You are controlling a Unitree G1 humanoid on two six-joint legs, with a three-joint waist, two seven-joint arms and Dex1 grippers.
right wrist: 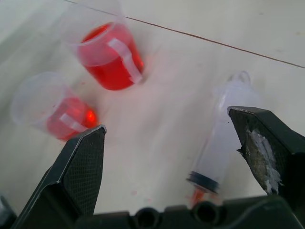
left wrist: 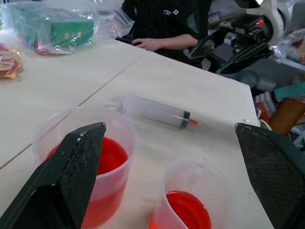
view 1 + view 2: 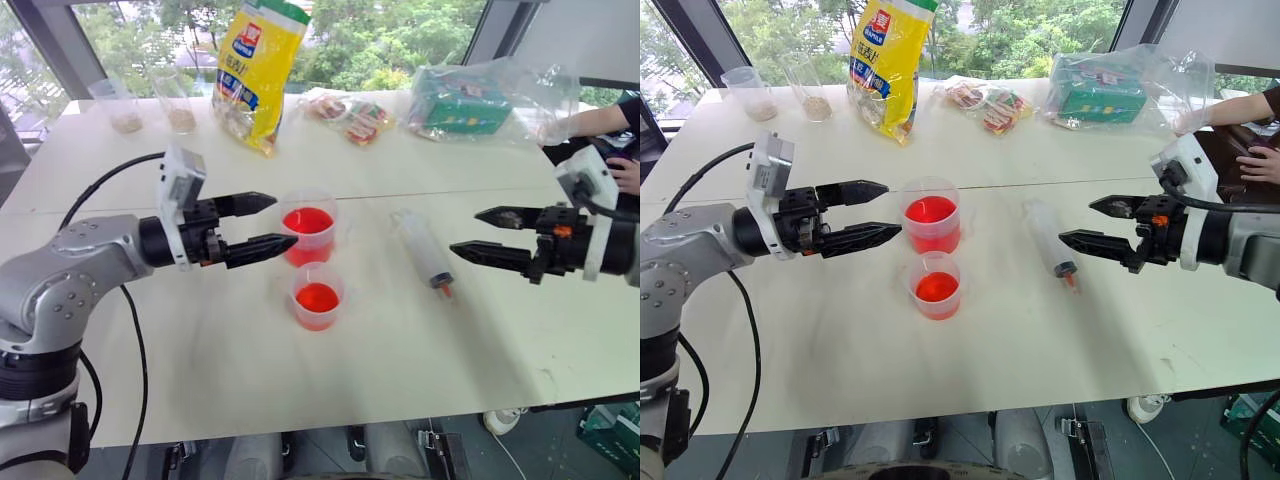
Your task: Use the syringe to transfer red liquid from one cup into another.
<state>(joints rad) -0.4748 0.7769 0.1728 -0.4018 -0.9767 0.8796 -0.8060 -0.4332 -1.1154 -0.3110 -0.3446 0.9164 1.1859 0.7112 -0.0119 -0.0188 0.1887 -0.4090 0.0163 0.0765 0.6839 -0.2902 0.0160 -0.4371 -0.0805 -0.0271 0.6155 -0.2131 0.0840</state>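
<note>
Left gripper (image 3: 258, 225) is held spread and empty, just left of the taller cup (image 3: 308, 228). Right gripper (image 3: 483, 235) is also spread wide, empty, held right of the syringe (image 3: 424, 251). Syringe is laid flat on the white table (image 3: 420, 340), orange tip toward the robot. Shorter cup (image 3: 318, 296) is seen just in front of the taller; red liquid (image 3: 308, 221) is contained in both.

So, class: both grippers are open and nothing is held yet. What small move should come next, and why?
Probably the right gripper should lower onto the syringe and close around its barrel. The syringe lies flat on the table, untouched, closest to that gripper, whose jaws stand open. The left gripper hovers open beside the taller cup, so it could steady that.
</note>
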